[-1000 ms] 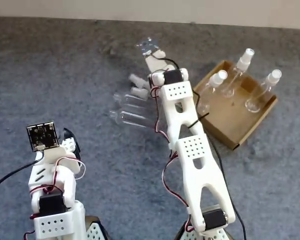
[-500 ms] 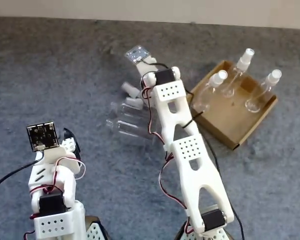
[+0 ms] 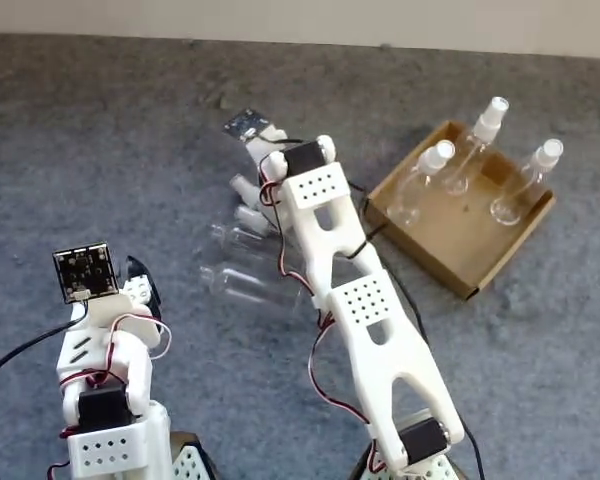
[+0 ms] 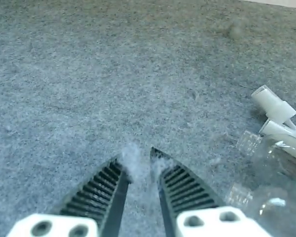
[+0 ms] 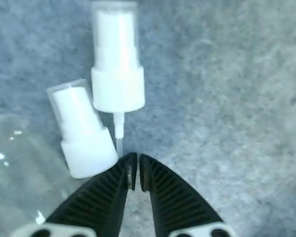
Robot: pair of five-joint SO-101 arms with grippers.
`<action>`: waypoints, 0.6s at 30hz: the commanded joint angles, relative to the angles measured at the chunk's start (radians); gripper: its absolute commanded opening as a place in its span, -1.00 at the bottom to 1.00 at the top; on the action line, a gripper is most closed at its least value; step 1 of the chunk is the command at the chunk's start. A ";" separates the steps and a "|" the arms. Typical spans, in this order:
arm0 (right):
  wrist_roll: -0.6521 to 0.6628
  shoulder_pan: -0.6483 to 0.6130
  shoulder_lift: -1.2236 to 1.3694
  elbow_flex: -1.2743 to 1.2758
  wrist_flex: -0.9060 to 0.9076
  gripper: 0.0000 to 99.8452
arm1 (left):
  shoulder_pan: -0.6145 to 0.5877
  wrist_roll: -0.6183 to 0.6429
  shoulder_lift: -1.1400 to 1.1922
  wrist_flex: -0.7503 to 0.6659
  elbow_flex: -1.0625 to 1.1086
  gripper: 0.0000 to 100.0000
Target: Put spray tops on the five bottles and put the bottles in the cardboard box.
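Observation:
Two white spray tops (image 5: 116,64) (image 5: 84,133) lie loose on the grey carpet, just ahead of my right gripper (image 5: 136,170), which is shut and empty. Its tips sit beside the thin tube of the farther top. From above, both tops (image 3: 242,185) (image 3: 250,215) lie against the right arm's wrist. Two clear uncapped bottles (image 3: 230,238) (image 3: 238,285) lie on their sides just in front of them. The cardboard box (image 3: 420,250) at the right holds three capped bottles (image 3: 420,180) (image 3: 475,140) (image 3: 525,180). My left gripper (image 4: 138,160) hangs slightly open over bare carpet at the near left, empty.
The right arm (image 3: 340,280) stretches diagonally across the middle, between the lying bottles and the box. In the left wrist view the tops (image 4: 271,101) and bottles (image 4: 281,158) lie off to one side. Bare carpet spreads at the far left.
The right arm has swung to the left. The two spray tops and the two lying bottles have shifted left and toward the front with it. The left arm has stayed still.

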 commanded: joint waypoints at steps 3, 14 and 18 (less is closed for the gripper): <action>-0.081 -0.045 -0.099 -0.122 0.021 -0.99 | 0.012 -0.008 -0.016 -0.002 0.004 -0.99; -0.044 -0.001 -0.193 -0.122 0.019 -0.99 | 0.010 -0.008 -0.016 0.003 -0.001 -0.99; -0.044 0.008 -0.280 -0.122 0.021 -0.99 | 0.012 -0.008 -0.016 0.034 -0.013 -0.99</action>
